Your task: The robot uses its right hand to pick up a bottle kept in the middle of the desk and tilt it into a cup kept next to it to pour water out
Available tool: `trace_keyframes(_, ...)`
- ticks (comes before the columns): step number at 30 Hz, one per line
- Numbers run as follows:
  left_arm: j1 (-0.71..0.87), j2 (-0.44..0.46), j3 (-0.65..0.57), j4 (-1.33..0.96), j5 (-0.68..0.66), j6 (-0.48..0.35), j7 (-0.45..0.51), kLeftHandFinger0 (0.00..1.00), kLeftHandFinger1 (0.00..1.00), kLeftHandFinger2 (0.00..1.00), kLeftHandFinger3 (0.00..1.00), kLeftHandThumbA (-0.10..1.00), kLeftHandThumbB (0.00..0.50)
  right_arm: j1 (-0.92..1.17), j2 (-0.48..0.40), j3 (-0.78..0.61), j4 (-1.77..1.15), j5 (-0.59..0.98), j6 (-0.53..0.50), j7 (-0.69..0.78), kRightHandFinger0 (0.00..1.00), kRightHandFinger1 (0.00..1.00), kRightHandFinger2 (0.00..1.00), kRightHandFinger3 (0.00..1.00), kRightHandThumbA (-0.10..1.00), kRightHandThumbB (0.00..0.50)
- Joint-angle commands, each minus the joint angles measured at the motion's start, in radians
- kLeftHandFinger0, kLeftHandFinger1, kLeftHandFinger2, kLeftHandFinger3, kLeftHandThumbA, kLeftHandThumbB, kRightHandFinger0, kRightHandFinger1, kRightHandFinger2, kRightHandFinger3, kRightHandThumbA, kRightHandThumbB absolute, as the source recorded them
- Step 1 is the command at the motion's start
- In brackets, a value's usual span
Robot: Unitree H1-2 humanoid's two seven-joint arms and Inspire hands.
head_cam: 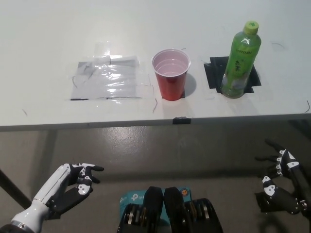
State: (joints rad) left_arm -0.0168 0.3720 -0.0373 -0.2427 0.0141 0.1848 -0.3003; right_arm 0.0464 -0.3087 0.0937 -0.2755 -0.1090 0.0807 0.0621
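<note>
Green plastic bottle [240,60] upright on the white desk [43,39], towards the right end and set back a little from the near edge; ribbed clear-green body, paper label, lime-green screw cap. Standing on a square patch of black tape [232,75] stuck flat to the desk. Red plastic cup [170,74] just beside the bottle on its left, apart from it, round mouth upward, pale inside, tapering to a narrower base. Further left, a crinkled sheet of clear film [108,78], glossy and creased, taped flat to the smooth matte desk. Small dark tab [180,120] on the near edge below the cup.

Right robot hand [280,183], black with white knuckles, below the near edge at the lower right, off the desk and well apart from the bottle; fingers spread wide, holding nothing. Left robot hand [73,184], white with black palm, resting at the lower left below the near edge, fingers loosely curled but apart, holding nothing. Grey polished floor [146,150] under both, with soft reflections.
</note>
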Motion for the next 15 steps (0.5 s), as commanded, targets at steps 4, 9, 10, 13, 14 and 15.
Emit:
trace_keyframes(4,-0.004,0.023,0.009,-0.037,-0.008,-0.009,-0.011,0.5,0.57,0.7,0.79,1.0,0.363,-0.013,0.014,-0.013,-0.023,-0.003,0.004,0.015,0.35,0.44,0.68,1.0,0.26,0.207)
trace_keyframes(9,-0.004,0.021,0.011,-0.036,-0.014,-0.008,-0.012,0.49,0.57,0.69,0.78,1.0,0.366,-0.012,0.015,-0.013,-0.028,-0.006,0.014,0.024,0.49,0.64,0.83,1.0,0.31,0.235)
trace_keyframes(10,-0.004,0.021,0.011,-0.034,-0.014,-0.012,-0.012,0.48,0.56,0.69,0.78,1.0,0.355,-0.012,0.015,-0.012,-0.029,-0.009,0.018,0.024,0.51,0.66,0.85,1.0,0.31,0.239)
trace_keyframes(13,-0.003,0.02,0.01,-0.04,-0.008,-0.008,-0.011,0.5,0.57,0.69,0.78,1.0,0.349,-0.013,0.015,-0.011,-0.03,-0.023,0.026,0.03,0.54,0.71,0.9,1.0,0.33,0.24)
trace_keyframes(14,-0.003,0.022,0.01,-0.037,-0.012,-0.011,-0.015,0.51,0.58,0.71,0.79,1.0,0.341,-0.014,0.014,-0.01,-0.031,-0.029,0.029,0.031,0.55,0.72,0.89,1.0,0.33,0.247)
trace_keyframes(15,-0.003,0.022,0.01,-0.037,-0.012,-0.011,-0.015,0.51,0.58,0.71,0.79,1.0,0.341,-0.014,0.014,-0.01,-0.031,-0.029,0.029,0.031,0.55,0.72,0.89,1.0,0.33,0.247)
